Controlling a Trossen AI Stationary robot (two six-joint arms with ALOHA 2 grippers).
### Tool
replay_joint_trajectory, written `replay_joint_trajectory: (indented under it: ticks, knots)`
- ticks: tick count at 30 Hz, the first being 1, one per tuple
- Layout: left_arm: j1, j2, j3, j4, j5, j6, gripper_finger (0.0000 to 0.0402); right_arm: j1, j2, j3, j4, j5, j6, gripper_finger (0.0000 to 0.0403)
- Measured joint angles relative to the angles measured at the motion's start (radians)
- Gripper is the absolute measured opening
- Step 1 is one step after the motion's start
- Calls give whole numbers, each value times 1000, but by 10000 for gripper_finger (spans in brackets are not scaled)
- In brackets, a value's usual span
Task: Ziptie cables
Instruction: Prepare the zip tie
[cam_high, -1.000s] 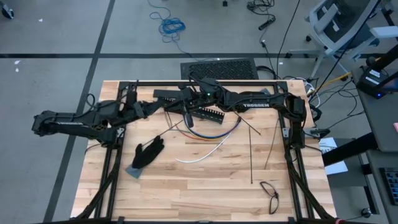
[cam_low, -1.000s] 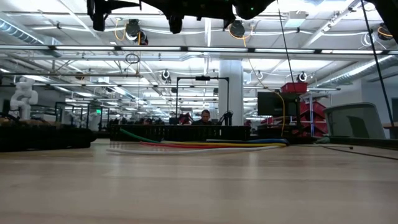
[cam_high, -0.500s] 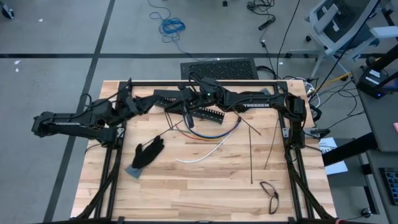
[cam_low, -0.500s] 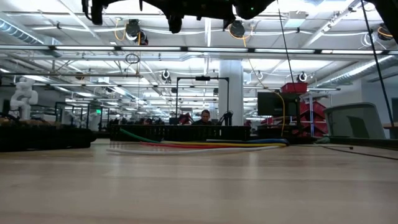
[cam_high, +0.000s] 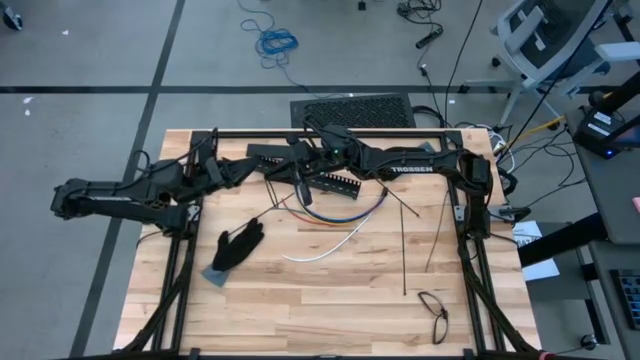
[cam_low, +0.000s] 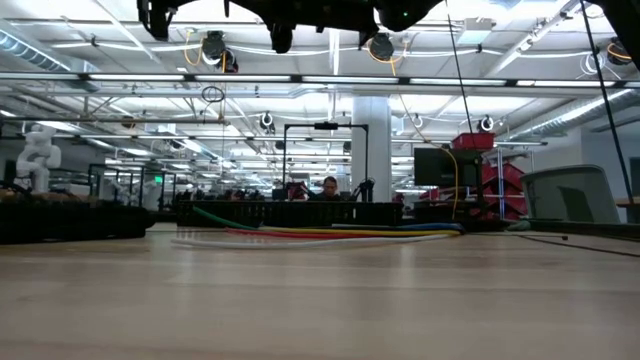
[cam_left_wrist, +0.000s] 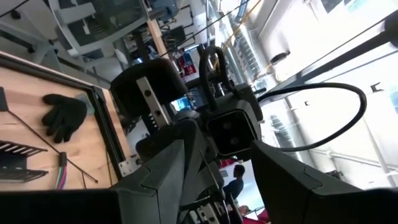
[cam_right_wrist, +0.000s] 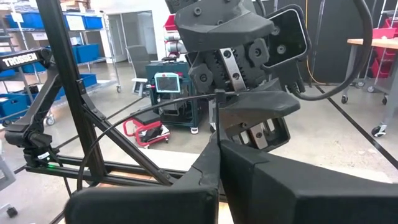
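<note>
You are looking at a wooden table (cam_high: 330, 290) with both arms reaching over its far edge. The black slotted bar (cam_high: 335, 185) is lying there, and the cables (cam_high: 345, 213) are curving on the wood just in front of it. A black glove (cam_high: 237, 246) is resting nearer the left side. Your right gripper (cam_high: 300, 160) is hovering above the bar with fingers fully closed, pinching a thin black strip. Your left gripper (cam_high: 254, 164) is facing it, fingers (cam_left_wrist: 155, 177) standing partly apart; whether they are gripping anything, you cannot tell.

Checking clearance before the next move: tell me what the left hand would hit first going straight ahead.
Likely the right hand: it sits straight ahead of the left hand, close between its open fingers. Depth is unclear.
</note>
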Motion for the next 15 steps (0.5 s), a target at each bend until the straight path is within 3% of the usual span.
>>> replay_joint_trajectory:
  ticks: [15]
  knots:
    - [0, 6, 0, 22, 41, -26, 182, 0, 0, 0, 0, 0, 0, 0]
